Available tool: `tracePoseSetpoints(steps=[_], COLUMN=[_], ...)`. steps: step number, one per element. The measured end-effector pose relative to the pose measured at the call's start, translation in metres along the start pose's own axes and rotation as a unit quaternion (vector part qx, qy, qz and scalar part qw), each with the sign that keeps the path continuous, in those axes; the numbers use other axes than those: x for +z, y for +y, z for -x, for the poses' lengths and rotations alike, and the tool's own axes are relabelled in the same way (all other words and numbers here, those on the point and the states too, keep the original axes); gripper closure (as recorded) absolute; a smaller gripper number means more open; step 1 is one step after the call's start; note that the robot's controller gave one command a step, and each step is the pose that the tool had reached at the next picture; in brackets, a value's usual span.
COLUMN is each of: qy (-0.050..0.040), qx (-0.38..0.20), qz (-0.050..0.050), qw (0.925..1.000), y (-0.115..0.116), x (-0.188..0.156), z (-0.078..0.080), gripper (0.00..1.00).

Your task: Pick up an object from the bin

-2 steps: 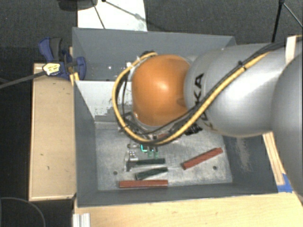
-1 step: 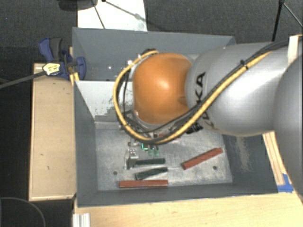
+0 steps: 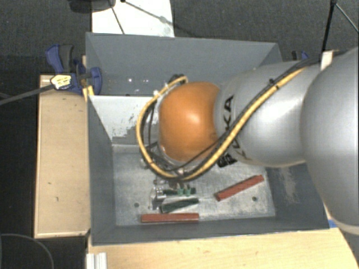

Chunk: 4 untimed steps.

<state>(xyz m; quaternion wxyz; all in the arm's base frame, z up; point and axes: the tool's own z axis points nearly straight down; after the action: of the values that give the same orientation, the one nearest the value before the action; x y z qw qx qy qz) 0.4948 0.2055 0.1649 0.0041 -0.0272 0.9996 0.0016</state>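
Arm [image 3: 291, 116]: grey, enters from 3 o'clock and spans the right half of the bin. Grey metal bin [image 3: 104, 167]: floor scuffed, few loose things. Orange wrist cover [image 3: 188, 122] sits over bin centre, with a yellow cable looped round it.

Reddish-brown bar [image 3: 240, 188] lies tilted on the floor at 4 o'clock, apart from the rest. Reddish-brown flat strip [image 3: 170, 218] lies along the near wall at 6 o'clock.

Dark green elongated piece [image 3: 182, 205] is just above that strip. Gripper [image 3: 171, 196] is low at about 7 o'clock, right at the green piece. Cannot tell how wide it stands or whether it grips.
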Motion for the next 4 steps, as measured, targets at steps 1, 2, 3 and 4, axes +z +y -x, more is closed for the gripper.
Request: tracePoseSetpoints(steps=[1, 2, 3, 4], qy=[0.0025, 0.0059, -0.0005, -0.0004], qx=[0.017, -0.028, -0.045, -0.044], qz=[-0.001, -0.002, 0.0, 0.0], qw=[0.9999, 0.9996, 0.999, 0.999], y=[-0.035, -0.046, -0.096, -0.096], x=[0.055, 0.067, 0.09, 0.09], z=[0.01, -0.005, 0.016, 0.016], gripper=[0.0, 0.0, 1.0, 1.0])
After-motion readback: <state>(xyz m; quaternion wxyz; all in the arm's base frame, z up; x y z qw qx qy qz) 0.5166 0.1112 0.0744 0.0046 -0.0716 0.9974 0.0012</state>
